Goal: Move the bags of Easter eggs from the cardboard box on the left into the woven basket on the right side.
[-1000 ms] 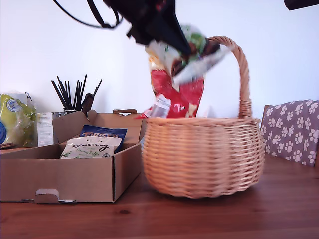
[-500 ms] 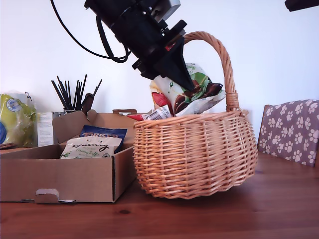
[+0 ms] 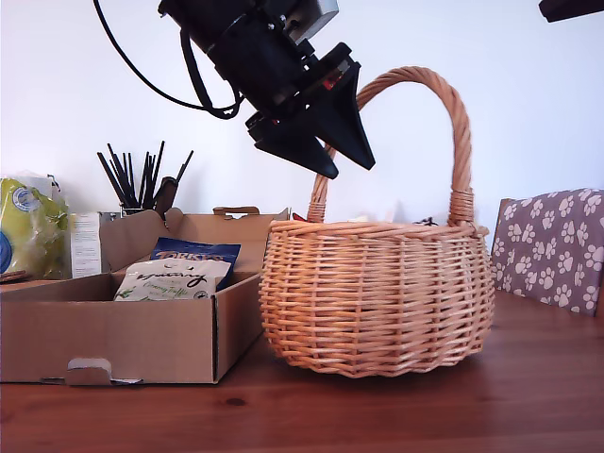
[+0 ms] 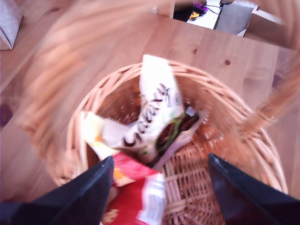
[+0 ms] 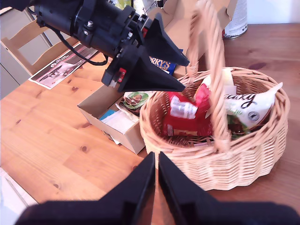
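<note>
Release is the step in hand, as we judge it: my first gripper [image 3: 330, 156] hangs in the upper middle of the exterior view, above the round orange-tan wicker basket [image 3: 377, 293], its black fingers [image 4: 93, 187] spread and holding nothing. In the first wrist view a white pouch with black script [image 4: 157, 110] and a dark green-and-brown print and a red packet lie loose inside the basket. My second gripper [image 5: 156, 180] hovers over the wooden table [image 5: 56, 140], fingers pressed together on nothing.

Two bags remain in the wide shallow brown cardboard box [image 3: 123, 330] at the lower left of the exterior view: a white-green pouch with black script [image 3: 175, 278] lying flat and a dark blue pouch with orange lettering [image 3: 198, 251] tucked behind it. The next move, we think, calls for swinging the spread fingers clear of the tall arched handle [image 3: 458, 123], towards the box, then down onto the glossy white-green pouch, which looks slippery and limp.
</note>
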You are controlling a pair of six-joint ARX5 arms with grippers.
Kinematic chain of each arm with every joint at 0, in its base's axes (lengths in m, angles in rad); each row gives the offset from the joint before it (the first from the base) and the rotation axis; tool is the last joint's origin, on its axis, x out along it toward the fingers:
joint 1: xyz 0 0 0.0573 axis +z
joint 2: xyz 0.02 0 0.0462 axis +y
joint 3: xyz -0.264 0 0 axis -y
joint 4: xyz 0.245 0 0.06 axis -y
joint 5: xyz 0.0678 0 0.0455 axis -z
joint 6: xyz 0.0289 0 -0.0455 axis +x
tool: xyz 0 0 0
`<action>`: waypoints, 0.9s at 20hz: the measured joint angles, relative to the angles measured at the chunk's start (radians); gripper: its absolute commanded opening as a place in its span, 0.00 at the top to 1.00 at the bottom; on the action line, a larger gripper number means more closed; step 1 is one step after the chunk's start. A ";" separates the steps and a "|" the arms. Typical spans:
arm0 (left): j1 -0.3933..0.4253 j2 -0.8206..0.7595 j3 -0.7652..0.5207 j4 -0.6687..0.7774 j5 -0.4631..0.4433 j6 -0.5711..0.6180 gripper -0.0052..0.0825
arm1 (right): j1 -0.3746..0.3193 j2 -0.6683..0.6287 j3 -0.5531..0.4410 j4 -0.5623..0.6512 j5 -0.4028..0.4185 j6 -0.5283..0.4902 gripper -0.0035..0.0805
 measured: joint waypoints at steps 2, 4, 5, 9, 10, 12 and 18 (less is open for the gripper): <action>0.000 -0.026 0.000 -0.045 -0.021 0.000 0.60 | 0.000 0.000 0.000 -0.001 0.000 0.000 0.97; 0.000 -0.072 0.000 -0.110 -0.048 0.000 0.98 | 0.000 0.000 0.000 -0.002 0.000 0.000 0.97; 0.002 -0.100 0.000 -0.152 -0.056 0.000 0.96 | 0.000 0.000 0.000 -0.002 0.000 0.000 0.97; 0.040 -0.157 0.000 -0.228 -0.108 0.002 0.97 | 0.000 0.000 0.000 -0.003 0.000 -0.060 0.97; 0.056 -0.157 -0.003 -0.220 -0.128 0.002 0.97 | 0.000 0.000 0.000 -0.003 0.000 -0.077 0.97; 0.093 -0.163 -0.037 -0.167 -0.160 0.001 0.97 | 0.000 0.000 0.000 -0.003 0.000 -0.118 0.97; 0.243 -0.312 -0.311 0.053 -0.174 -0.039 0.97 | 0.082 0.022 0.000 0.012 0.001 -0.158 0.97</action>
